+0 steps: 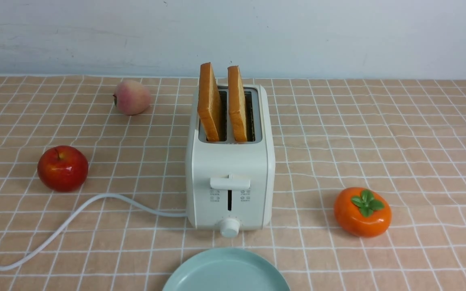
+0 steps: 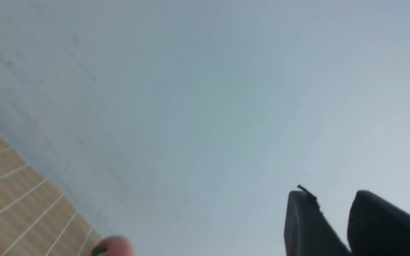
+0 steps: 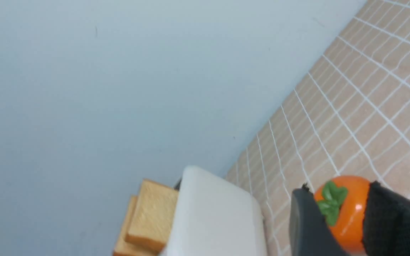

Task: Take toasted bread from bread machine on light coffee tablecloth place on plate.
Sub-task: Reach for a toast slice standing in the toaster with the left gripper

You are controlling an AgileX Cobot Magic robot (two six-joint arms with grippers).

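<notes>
Markings by bread machine (image 1: 229,169) lever too small to read. Two toasted bread (image 1: 210,103) slices upright in slots, faces sideways, long axis near-to-far, mid light coffee tablecloth (image 1: 378,133). plate (image 1: 227,270) at near edge. apple (image 1: 62,168), peach (image 1: 132,97) leftward, persimmon (image 1: 362,211) rightward, all well apart from it. left gripper (image 2: 333,193), right gripper (image 3: 338,186): jaws apart, empty.

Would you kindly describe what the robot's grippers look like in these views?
Only the tips show, in the wrist views; no arm appears in the front view. The left gripper has two dark charcoal fingers, tapered with rounded tips, one with a small frayed tuft. The right gripper matches; one finger has a woven-looking black face. No cables or markings visible.
</notes>
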